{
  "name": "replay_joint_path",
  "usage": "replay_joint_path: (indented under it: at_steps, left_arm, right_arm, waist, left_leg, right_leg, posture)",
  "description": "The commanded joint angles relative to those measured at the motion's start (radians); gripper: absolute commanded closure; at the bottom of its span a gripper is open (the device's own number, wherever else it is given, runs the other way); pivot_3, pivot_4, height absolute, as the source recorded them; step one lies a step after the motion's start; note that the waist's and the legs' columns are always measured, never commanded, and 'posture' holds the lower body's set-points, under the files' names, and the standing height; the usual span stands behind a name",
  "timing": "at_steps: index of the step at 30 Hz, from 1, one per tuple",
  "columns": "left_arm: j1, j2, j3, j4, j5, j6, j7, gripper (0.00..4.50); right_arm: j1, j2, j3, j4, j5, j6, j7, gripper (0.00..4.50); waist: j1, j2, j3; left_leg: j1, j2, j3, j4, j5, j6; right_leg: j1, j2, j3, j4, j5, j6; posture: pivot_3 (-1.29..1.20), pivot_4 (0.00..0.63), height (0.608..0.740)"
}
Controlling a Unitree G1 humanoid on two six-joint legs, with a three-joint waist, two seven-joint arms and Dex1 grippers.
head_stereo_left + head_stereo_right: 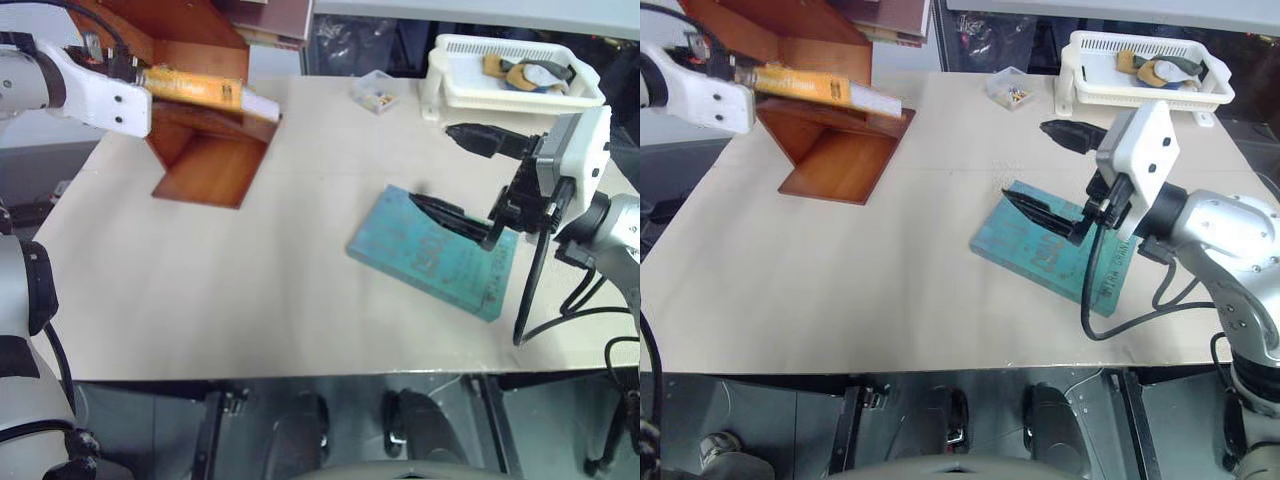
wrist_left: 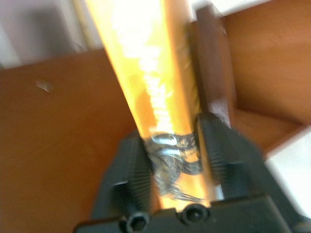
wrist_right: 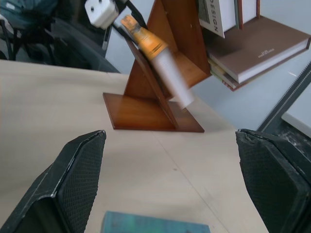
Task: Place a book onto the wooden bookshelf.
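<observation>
Pale bench [image 1: 200, 290]: left pincer [image 2: 177, 145] clamps thick orange-yellow paperback [image 1: 200, 92] against slanted reddish-brown wooden bookshelf [image 1: 205, 165]; right pincer [image 1: 455, 175] apart, empty. Risk: book unseated, may slide off slanted board upon release.

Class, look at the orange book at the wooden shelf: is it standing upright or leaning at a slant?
Leaning. The orange book lies tilted along a slanted board of the wooden shelf, with the left gripper at its end.

Read "DESIGN", first letter cut off, on a white book's spine [image 3: 212, 14] shelved in the wooden bookshelf [image 3: 182, 46].
</observation>
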Motion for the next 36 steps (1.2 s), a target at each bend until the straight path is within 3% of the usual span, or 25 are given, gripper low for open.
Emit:
replay_joint_path:
  at_steps: [1, 3, 6, 9, 12, 16, 18, 21, 26, 29, 36]
  left_arm:
    - [0.005, 0.03, 0.047, 0.003, -0.044, -0.009, 0.008, 1.12]
    - [0.034, 0.045, 0.082, 0.0, -0.092, -0.035, -0.012, 0.12]
    - [0.099, 0.064, 0.157, -0.027, -0.207, -0.095, -0.072, 0.12]
    - [0.184, 0.038, 0.304, -0.125, -0.444, -0.062, -0.186, 0.12]
    - [0.314, -0.015, 0.434, -0.355, -0.672, 0.184, -0.239, 0.12]
    - [0.584, -0.101, 0.56, -0.866, -0.974, 0.679, -0.156, 0.12]
    - [0.763, -0.168, 0.582, -1.179, -1.13, 0.911, -0.022, 0.12]
    - [0.935, -0.269, 0.582, -1.492, -1.283, 1.132, 0.153, 0.12]
    - [1.203, -0.383, 0.532, -1.723, -1.336, 1.254, 0.243, 0.03]
    - [1.373, -0.342, 0.605, -1.694, -1.263, 1.228, 0.18, 0.03]
    - [1.607, -0.279, 0.8, -1.58, -1.194, 1.138, 0.021, 0.03]
  right_arm:
    - [-0.037, 0.014, 0.0, -0.003, -0.007, -0.018, -0.009, 0.08]
    - [-0.042, 0.021, 0.005, 0.007, -0.015, -0.021, -0.006, 0.08]
    - [-0.043, 0.024, 0.013, 0.023, -0.024, -0.025, 0.002, 0.08]
    - [-0.034, 0.021, 0.023, 0.038, -0.04, -0.025, 0.011, 0.08]
    - [-0.01, 0.016, 0.058, 0.056, -0.09, -0.029, 0.014, 0.08]
    - [0.029, 0.017, 0.106, 0.062, -0.14, -0.011, 0.009, 0.08]
    - [0.048, 0.028, 0.121, 0.087, -0.175, 0.006, -0.021, 0.08]
    - [0.089, 0.049, 0.128, 0.1, -0.204, 0.007, -0.046, 0.08]
    - [0.257, 0.034, 0.08, 0.044, -0.241, 0.015, -0.071, 0.02]
    - [0.504, -0.035, -0.075, -0.069, -0.183, 0.037, 0.013, 0.02]
    - [0.849, -0.079, -0.467, -0.129, -0.139, 0.049, 0.143, 0.02]
  waist:
    - [0.001, 0.0, 0.0]
    - [0.002, 0.0, 0.0]
    - [0.002, -0.001, 0.0]
    - [0.002, -0.001, 0.001]
    - [0.007, -0.002, 0.001]
    - [0.003, -0.002, 0.001]
    - [0.001, -0.002, 0.001]
    - [0.0, -0.002, 0.001]
    - [0.004, 0.001, -0.003]
    - [0.011, 0.001, -0.002]
    - [0.012, 0.002, -0.003]
  left_leg:
    - [-0.001, 0.0, 0.0, 0.0, 0.0, 0.0]
    - [-0.004, -0.001, 0.001, 0.001, 0.0, 0.0]
    - [-0.005, -0.001, 0.002, 0.001, 0.0, 0.0]
    - [-0.006, -0.001, 0.003, 0.0, 0.0, -0.001]
    - [-0.006, -0.001, 0.002, 0.001, 0.0, -0.001]
    - [-0.004, -0.001, -0.001, 0.002, 0.0, -0.001]
    - [-0.005, 0.0, -0.003, 0.004, 0.0, -0.001]
    - [-0.003, 0.0, -0.004, 0.006, 0.0, -0.001]
    - [-0.001, -0.001, -0.004, 0.006, 0.0, -0.002]
    - [-0.004, -0.001, -0.005, 0.006, 0.0, -0.002]
    - [0.007, 0.001, -0.005, 0.005, -0.005, -0.002]
  right_leg:
    - [-0.001, 0.0, 0.0, 0.0, 0.0, 0.0]
    - [-0.002, -0.001, -0.001, -0.002, 0.003, -0.002]
    - [-0.002, -0.002, 0.0, -0.004, 0.003, -0.001]
    - [-0.002, -0.002, 0.0, -0.005, 0.003, -0.001]
    - [-0.002, -0.003, -0.002, -0.004, 0.003, -0.001]
    - [0.0, -0.003, 0.0, -0.003, 0.003, -0.001]
    - [0.0, -0.003, 0.001, -0.002, 0.003, 0.0]
    - [0.002, -0.003, 0.002, -0.001, 0.004, 0.0]
    - [0.003, -0.002, 0.001, -0.001, 0.003, 0.0]
    - [0.002, -0.001, 0.0, -0.002, 0.003, -0.001]
    - [0.009, -0.002, 0.0, -0.003, -0.002, -0.002]
  posture:
    - [0.0, 0.15, 0.74]
    - [0.0, 0.15, 0.74]
    - [0.0, 0.15, 0.74]
    - [0.0, 0.15, 0.74]
    - [0.0, 0.15, 0.74]
    - [0.0, 0.15, 0.74]
    - [0.0, 0.15, 0.74]
    - [0.0, 0.15, 0.74]
    - [0.0, 0.15, 0.74]
    - [0.0, 0.15, 0.74]
    - [0.0, 0.15, 0.74]
